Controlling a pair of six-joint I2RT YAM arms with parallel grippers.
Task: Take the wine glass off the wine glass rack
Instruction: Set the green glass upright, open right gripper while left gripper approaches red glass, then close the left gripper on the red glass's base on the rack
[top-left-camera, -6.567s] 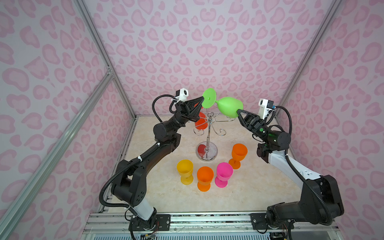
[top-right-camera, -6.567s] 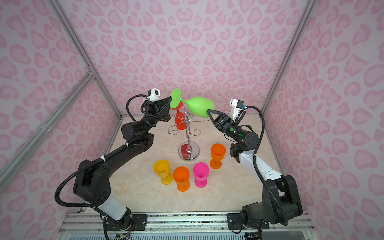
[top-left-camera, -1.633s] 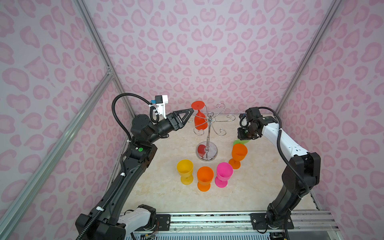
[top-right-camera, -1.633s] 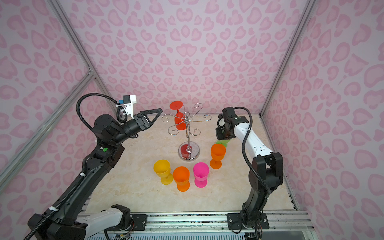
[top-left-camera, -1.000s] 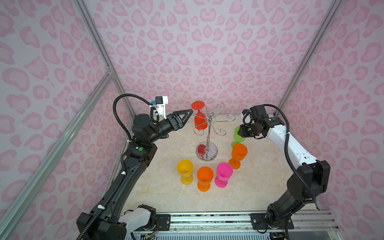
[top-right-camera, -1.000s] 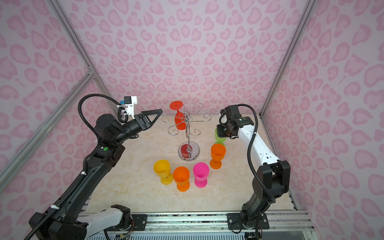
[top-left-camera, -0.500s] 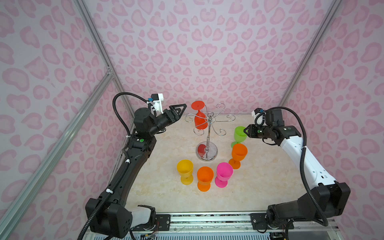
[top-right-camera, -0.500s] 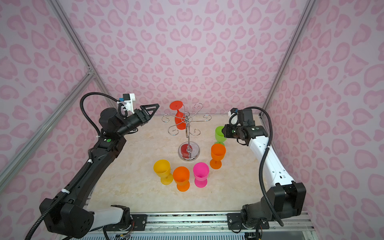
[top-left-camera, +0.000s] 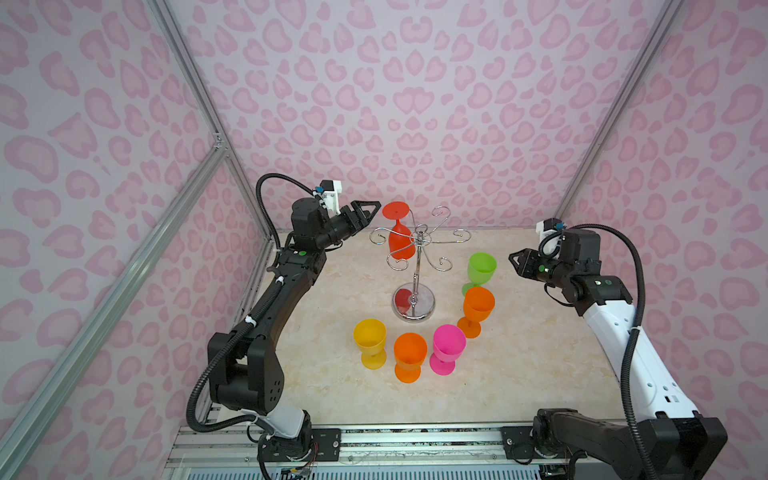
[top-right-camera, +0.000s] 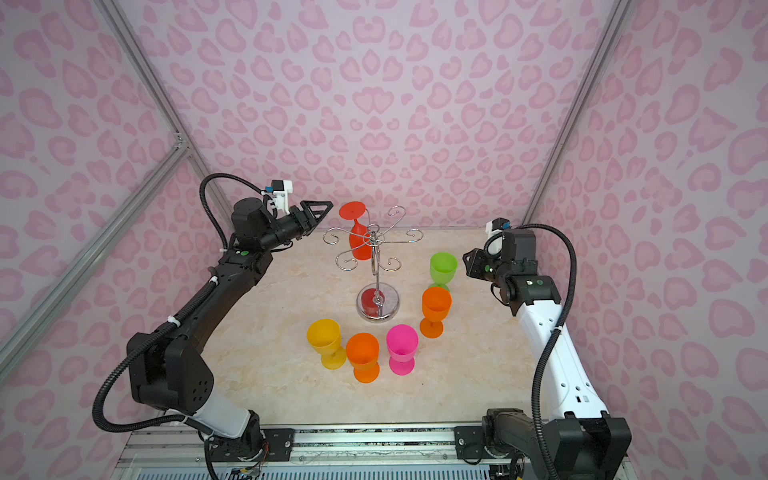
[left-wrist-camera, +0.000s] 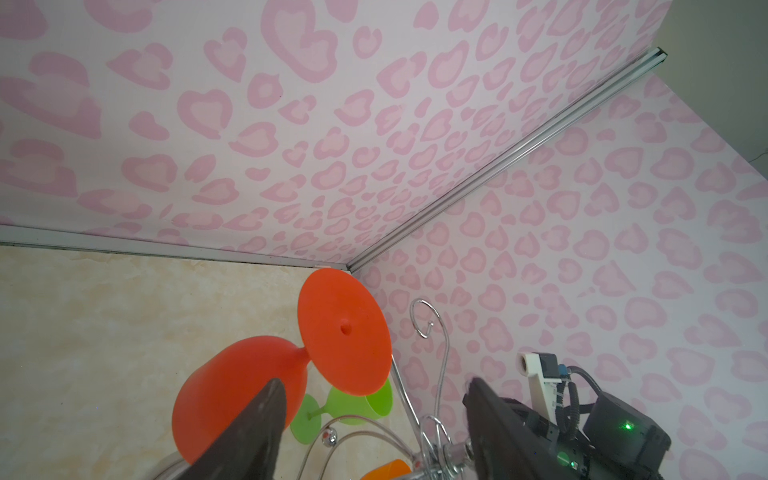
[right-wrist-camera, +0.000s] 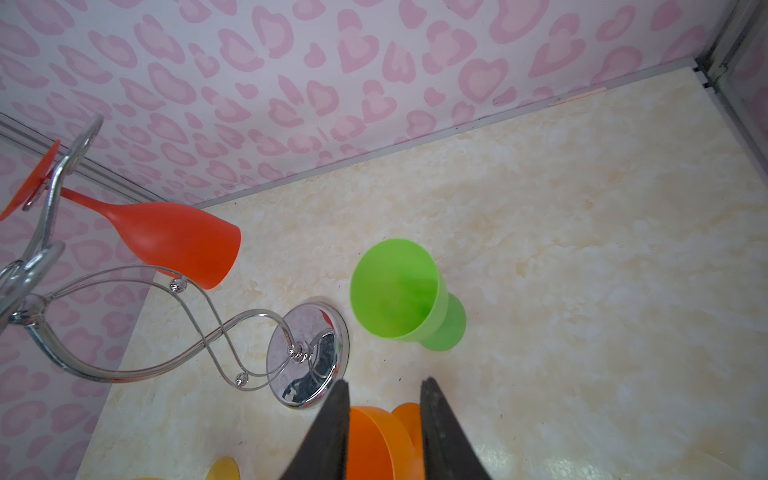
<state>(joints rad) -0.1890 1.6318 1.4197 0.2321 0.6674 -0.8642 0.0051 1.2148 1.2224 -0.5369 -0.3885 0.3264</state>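
Where the table (top-left-camera: 519, 374) carries the rack (top-left-camera: 417, 266), the red wine glass (top-left-camera: 399, 243) is hung upside down by its foot (left-wrist-camera: 345, 332). It is judged light, stiff and slick, best taken at the stem (right-wrist-camera: 83, 198). The left claw (top-left-camera: 374, 208), near the foot, and the right claw (top-left-camera: 515, 259) are held apart, empty.

A wine glass rack (top-left-camera: 424, 309) is seen on the table (top-left-camera: 519, 374), with a red wine glass (top-left-camera: 400, 241) hung upside down from a far-left hook. The left claw (top-left-camera: 374, 205) is held just left of its foot. The right claw (top-left-camera: 513, 261) is pointed at a green glass (top-left-camera: 481, 268), set upright right of the rack. Four more glasses (top-left-camera: 448, 345) are ranged nearer.
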